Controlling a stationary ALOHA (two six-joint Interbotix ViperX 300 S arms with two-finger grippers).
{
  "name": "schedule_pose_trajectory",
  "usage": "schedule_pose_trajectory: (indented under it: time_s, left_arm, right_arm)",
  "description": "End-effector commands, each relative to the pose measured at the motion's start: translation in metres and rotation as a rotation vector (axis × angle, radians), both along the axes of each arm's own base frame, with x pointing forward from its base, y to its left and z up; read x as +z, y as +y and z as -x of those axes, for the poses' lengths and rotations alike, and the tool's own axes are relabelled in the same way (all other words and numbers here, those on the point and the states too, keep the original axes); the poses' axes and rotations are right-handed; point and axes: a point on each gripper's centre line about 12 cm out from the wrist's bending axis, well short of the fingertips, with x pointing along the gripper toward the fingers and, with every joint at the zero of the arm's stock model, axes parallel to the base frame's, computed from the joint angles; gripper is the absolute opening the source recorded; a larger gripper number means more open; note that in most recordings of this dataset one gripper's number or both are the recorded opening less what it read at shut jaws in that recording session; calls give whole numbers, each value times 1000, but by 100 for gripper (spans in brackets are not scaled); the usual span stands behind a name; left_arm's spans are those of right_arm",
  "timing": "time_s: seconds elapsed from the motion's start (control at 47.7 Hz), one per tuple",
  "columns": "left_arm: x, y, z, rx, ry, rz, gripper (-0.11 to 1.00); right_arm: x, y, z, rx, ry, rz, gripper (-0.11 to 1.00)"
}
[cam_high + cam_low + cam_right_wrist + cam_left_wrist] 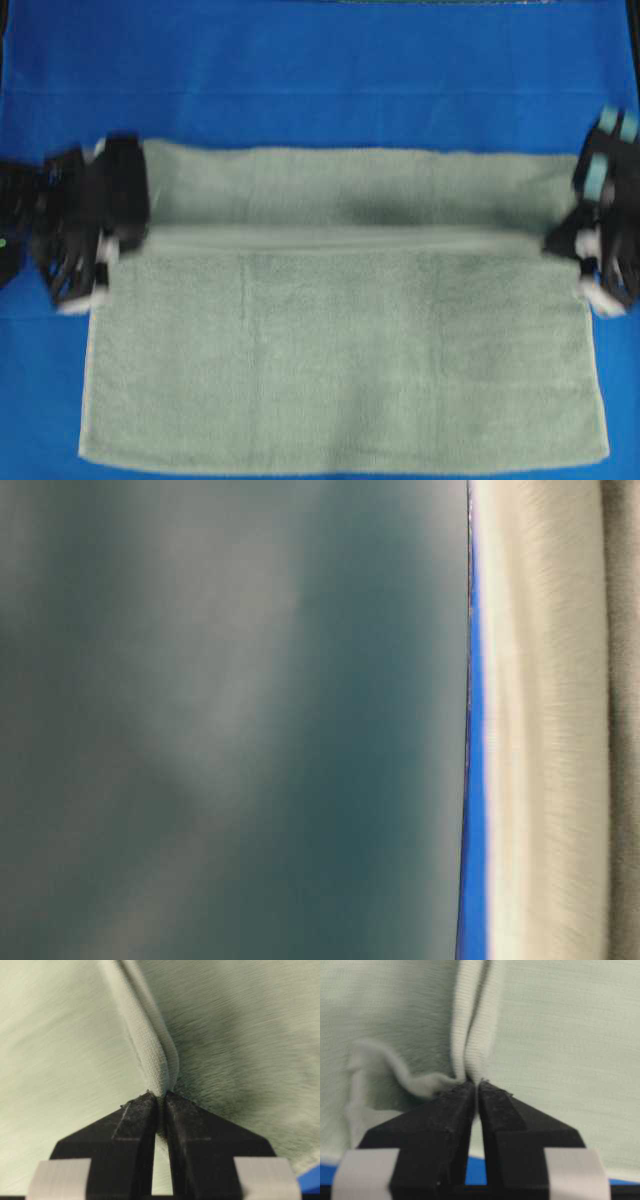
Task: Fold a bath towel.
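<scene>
Mid-fold: left end effector (476, 1087) and right end effector (161, 1096) pinch the pale sage-green terry bath towel's (340, 370) hem; next, lay it evenly toward the tabletop's near edge.

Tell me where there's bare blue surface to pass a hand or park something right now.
The widest free patch is the blue cloth beyond the bath towel's far edge. Narrow blue strips run beside its lower left and lower right edges. The two ends of the fold line are crowded: the left end effector and right end effector each pinch the hem there.
</scene>
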Motion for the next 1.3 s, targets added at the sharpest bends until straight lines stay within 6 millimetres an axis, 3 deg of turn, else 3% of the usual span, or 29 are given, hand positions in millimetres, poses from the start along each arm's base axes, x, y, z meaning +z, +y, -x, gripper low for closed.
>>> schedule_pose_trajectory:
  time_s: [0.0,0.356,0.587,0.859,1.279]
  left_arm:
    - [8,-30,-1,-56,-60,55,3]
    - [4,-133,-12,-213,-32,172,3]
    - [-7,-185,-25,-290,-5,179,3]
    - [-29,-209,-22,-294,56,179,3]
    - [-52,-201,-14,-182,144,196,5]
  right_arm:
    - [0,34,-1,70,-10,-60,7]
    - [-22,147,-10,173,73,-181,7]
    - [-22,197,-20,229,89,-177,7]
    - [-40,210,-24,184,140,-169,7]
    - [-62,210,-8,65,232,-180,8]
